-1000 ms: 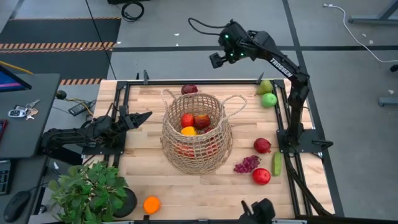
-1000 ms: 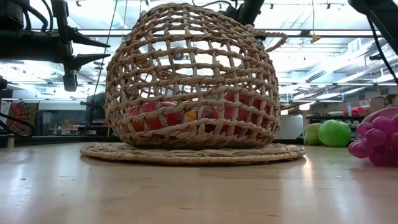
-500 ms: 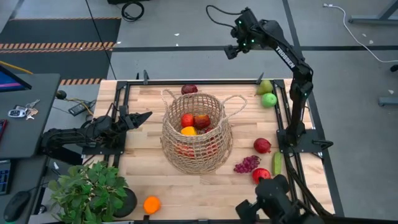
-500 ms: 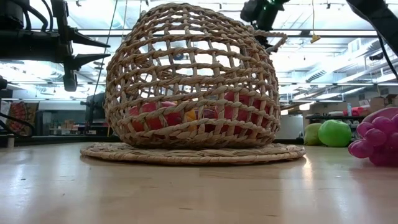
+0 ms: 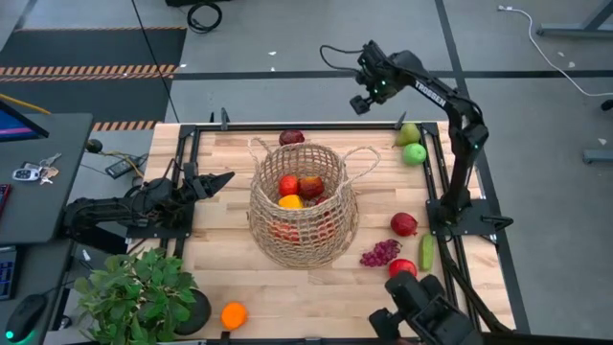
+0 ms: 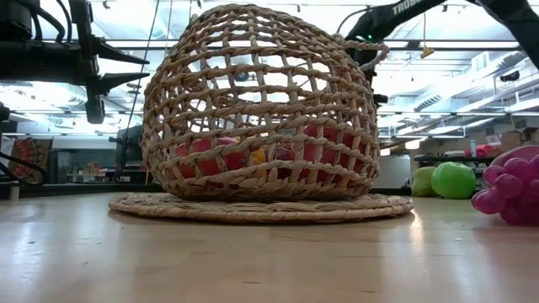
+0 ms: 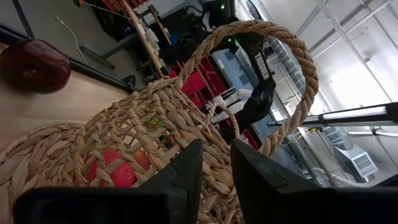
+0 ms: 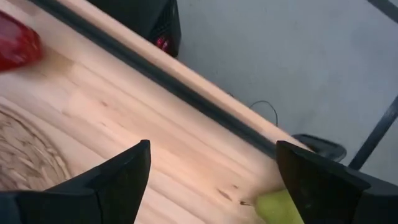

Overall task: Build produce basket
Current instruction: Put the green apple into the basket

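Beyond the table's far edge, the right gripper [image 5: 362, 102] hovers with fingers spread and empty, apparently aiming for the green pear [image 5: 408, 133] in the far right corner; the left gripper [image 5: 222, 179], fingers nearly together, waits beside the basket [image 5: 303, 235].

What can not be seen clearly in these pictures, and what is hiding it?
- Produce low inside the basket: in the low view the weave leaves only red and orange patches, so no count is possible.
- Purple grapes: cut by the low view's right edge.
- Green pear: cut by the right wrist view's bottom edge, beside a finger.
- Red apple: partly covered in the high view by a dark camera mount.
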Controlling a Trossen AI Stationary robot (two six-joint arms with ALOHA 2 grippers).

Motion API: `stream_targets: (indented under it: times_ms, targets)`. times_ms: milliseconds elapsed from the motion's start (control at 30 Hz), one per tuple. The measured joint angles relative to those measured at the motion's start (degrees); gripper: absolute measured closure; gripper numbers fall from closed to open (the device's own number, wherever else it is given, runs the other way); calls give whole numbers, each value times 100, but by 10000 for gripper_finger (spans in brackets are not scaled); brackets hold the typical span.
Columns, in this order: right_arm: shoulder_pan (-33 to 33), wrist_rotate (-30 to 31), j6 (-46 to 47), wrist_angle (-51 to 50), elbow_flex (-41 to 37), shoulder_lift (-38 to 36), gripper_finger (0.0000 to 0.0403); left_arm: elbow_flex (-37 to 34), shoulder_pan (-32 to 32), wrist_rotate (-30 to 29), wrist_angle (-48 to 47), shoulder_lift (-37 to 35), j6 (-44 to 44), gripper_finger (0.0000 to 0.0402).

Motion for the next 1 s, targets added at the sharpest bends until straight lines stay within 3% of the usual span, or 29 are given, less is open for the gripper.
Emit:
stream_targets:
  times_ms: [467,733,1000]
  targets:
    - [-368,369,1024,-208,-2563,-1312,56,-1,-1,1,2,0,-2,314]
    - [-393,599,926,-298,-3397,-1899,53,-1,-1,1,2,0,0,312]
    - [-437,784,1042,-1,-3853,-1871,26,-1,1,1,2,0,0,317]
